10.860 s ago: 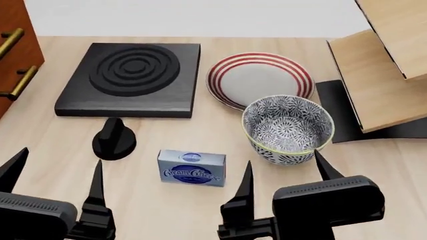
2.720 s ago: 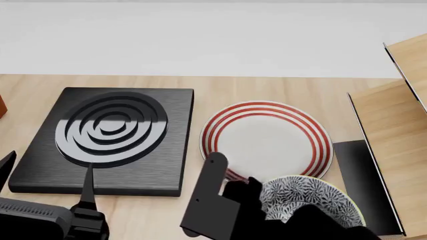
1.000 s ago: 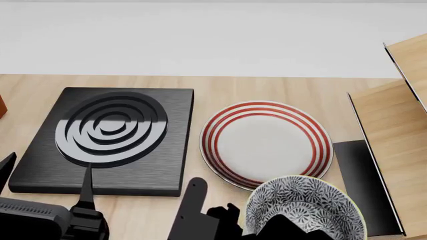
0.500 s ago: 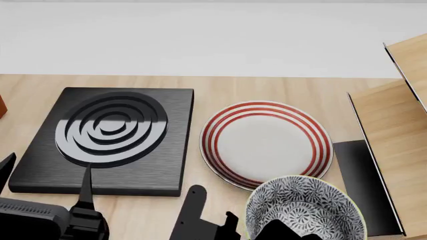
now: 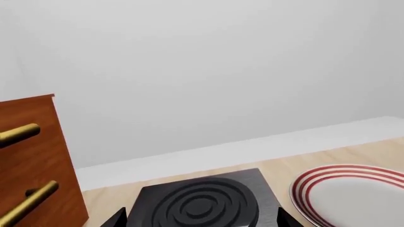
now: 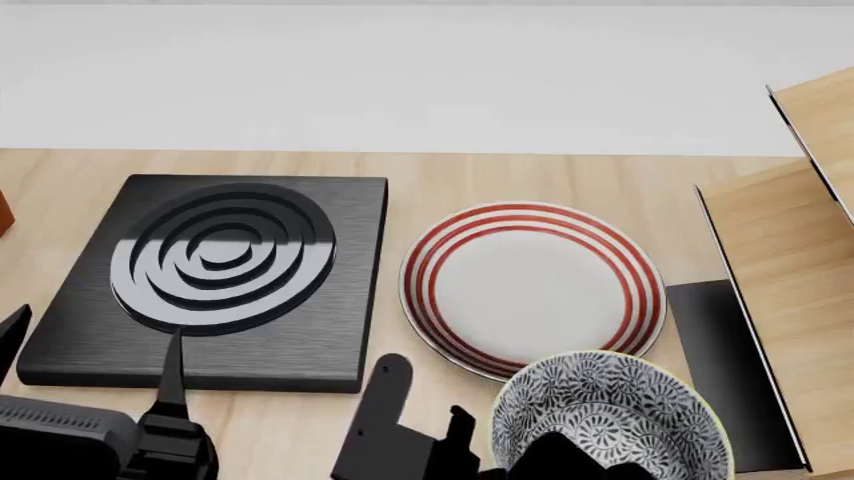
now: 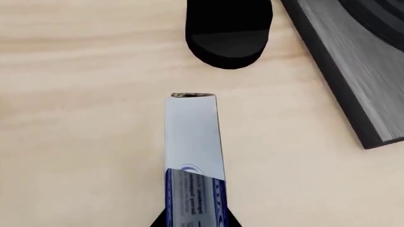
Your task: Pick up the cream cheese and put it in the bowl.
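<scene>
Right gripper (image 7: 192, 222) around cream cheese (image 7: 192, 156).

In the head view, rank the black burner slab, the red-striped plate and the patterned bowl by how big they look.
1. Black burner slab, clearly the largest.
2. Red-striped plate.
3. Patterned bowl, though it sits nearer the camera, is cut off by the frame's bottom edge and partly hidden by the right arm, so its place is unsure.

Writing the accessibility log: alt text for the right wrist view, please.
The cream cheese box, blue and white, stands edge-on between the right gripper's fingers, over a light wooden table. Beyond it sit a black round knob and the edge of a black slab.
</scene>
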